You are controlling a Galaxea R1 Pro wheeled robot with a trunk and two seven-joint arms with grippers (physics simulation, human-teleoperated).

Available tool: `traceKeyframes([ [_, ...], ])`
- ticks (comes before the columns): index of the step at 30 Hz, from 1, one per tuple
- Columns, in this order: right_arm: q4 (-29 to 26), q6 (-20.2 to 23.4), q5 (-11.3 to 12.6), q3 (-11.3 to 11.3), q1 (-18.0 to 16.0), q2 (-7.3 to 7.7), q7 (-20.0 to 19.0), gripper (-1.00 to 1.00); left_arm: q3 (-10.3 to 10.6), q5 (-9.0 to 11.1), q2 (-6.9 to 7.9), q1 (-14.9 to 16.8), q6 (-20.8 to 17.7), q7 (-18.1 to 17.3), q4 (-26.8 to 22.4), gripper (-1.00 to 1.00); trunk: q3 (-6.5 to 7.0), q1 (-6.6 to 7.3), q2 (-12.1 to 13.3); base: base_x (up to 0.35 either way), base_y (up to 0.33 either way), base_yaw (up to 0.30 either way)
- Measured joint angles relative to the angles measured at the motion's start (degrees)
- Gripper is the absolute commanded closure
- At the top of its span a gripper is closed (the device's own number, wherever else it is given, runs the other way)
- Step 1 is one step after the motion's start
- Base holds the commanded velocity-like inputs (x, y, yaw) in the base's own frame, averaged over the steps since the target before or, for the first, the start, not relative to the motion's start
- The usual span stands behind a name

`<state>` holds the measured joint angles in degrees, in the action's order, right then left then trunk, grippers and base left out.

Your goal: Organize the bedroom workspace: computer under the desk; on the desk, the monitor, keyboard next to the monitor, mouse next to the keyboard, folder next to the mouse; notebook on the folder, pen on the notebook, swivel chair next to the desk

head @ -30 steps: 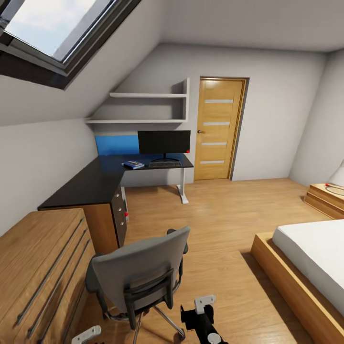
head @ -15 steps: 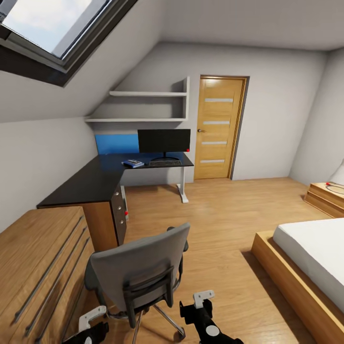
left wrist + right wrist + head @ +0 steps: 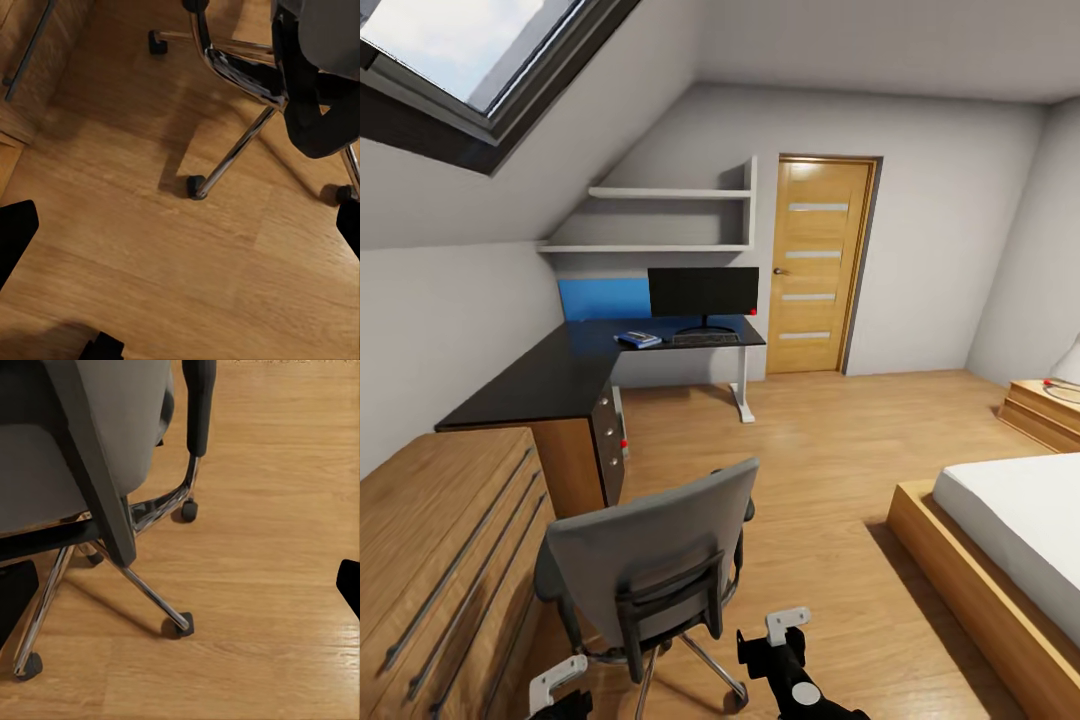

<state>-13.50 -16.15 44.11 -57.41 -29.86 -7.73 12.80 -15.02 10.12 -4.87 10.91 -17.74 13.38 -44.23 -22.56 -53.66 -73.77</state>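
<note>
The grey swivel chair (image 3: 650,560) stands on the floor just in front of me, its backrest toward me and hiding the seat. My left gripper (image 3: 555,683) hangs low at the chair's left, and my right gripper (image 3: 785,640) at its right. Both are open and hold nothing. The chair's chrome legs (image 3: 232,154) and castors (image 3: 182,625) appear in the wrist views. Far back, the black L-shaped desk (image 3: 555,378) carries the monitor (image 3: 703,293), the keyboard (image 3: 705,339) and a blue notebook-like item (image 3: 638,339). The folder is hidden.
A wooden dresser (image 3: 430,560) runs along the left wall up to the desk's drawer unit (image 3: 608,440). The bed (image 3: 1010,540) fills the right side, with a nightstand (image 3: 1050,410) beyond it. A closed wooden door (image 3: 815,268) is at the back. Open wood floor lies between.
The whole head view has shifted slightly, so the camera moved. The left gripper came up into view beside the chair, then sank a little. The right gripper has barely moved.
</note>
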Motion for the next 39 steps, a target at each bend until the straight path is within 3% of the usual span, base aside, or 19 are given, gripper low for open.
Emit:
traceKeyframes([
  [28,-0.56,-0.97,-0.21,-0.02,0.03,0.09,-0.02,-1.0,0.08,-0.09,0.25,0.02,1.93,0.05,2.49,-1.0,-5.03,-6.15,-11.24,-0.001,0.0,0.0],
  [39,-0.55,-0.97,-0.24,-0.01,0.03,0.09,-0.09,-1.0,0.02,-0.09,0.26,0.02,1.97,0.02,2.51,-1.0,-7.01,-8.58,-15.65,-0.153,0.0,0.0],
])
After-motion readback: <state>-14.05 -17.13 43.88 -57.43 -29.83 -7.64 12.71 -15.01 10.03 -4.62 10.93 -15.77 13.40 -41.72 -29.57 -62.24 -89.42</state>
